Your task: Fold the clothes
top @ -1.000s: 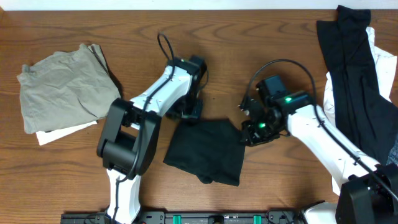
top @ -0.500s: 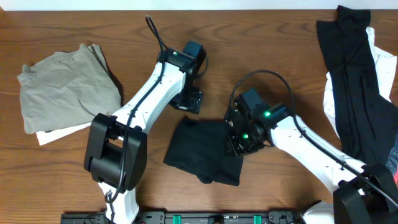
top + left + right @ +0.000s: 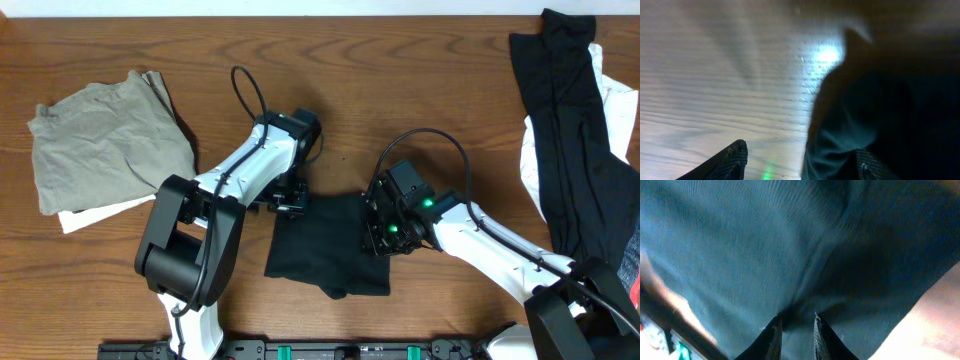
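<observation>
**A:** Where's the piece being worked on?

**B:** The black garment [image 3: 330, 248] lies in the middle of the tabletop [image 3: 450, 60], nearer the front edge. It's already a compact, roughly square bundle, though a lump of cloth sticks out along its front side.

**A:** And the arms?

**B:** The left tool [image 3: 288, 203] sits at the bundle's back left corner. In its wrist view the fingers are spread wide, with the dark cloth edge lying between them, gripped by nothing. The right tool [image 3: 378, 238] is at the bundle's right edge. Its fingers [image 3: 772, 336] are nearly pressed together, and the creases in the fabric run into them, so I read it as pinching a fold of the black garment.

**A:** How much looks done?

**B:** The olive-grey piece [image 3: 105, 135] rests folded toward the left edge, on top of a white piece [image 3: 88, 213]. The black one seems close, probably needing a final fold or tidy.

**A:** What's left?

**B:** The heap of dark and white clothes [image 3: 565, 120] draped at the right edge, not folded at all. I'd say about half remains.
</observation>
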Robot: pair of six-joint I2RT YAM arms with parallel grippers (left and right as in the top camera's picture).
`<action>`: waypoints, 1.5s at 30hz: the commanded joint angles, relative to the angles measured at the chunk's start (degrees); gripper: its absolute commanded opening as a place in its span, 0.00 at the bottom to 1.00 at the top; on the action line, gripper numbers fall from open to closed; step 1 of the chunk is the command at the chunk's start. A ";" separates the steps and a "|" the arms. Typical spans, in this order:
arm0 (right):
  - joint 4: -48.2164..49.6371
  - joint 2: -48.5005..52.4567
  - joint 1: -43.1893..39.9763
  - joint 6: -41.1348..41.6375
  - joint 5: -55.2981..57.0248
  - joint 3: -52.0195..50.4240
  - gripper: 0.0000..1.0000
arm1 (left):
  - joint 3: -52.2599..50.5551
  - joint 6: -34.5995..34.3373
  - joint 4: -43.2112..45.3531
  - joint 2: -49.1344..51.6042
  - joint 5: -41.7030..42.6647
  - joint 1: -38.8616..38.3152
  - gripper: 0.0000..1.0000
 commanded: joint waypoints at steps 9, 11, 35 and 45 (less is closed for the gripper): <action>17.57 8.68 0.35 1.09 6.38 -0.55 0.22 | -7.96 -1.88 -3.50 0.33 12.70 -0.07 0.70; 21.07 10.10 -0.35 0.37 7.06 -0.52 0.21 | -8.48 -1.90 -5.11 0.33 12.70 -0.07 0.69; -15.17 -3.91 -6.01 -11.02 6.32 17.44 0.21 | -7.82 -6.05 2.45 -22.43 0.87 2.36 0.43; -19.10 -3.06 1.70 -5.44 6.03 9.38 0.20 | -7.87 1.88 15.63 -17.33 4.13 2.36 0.59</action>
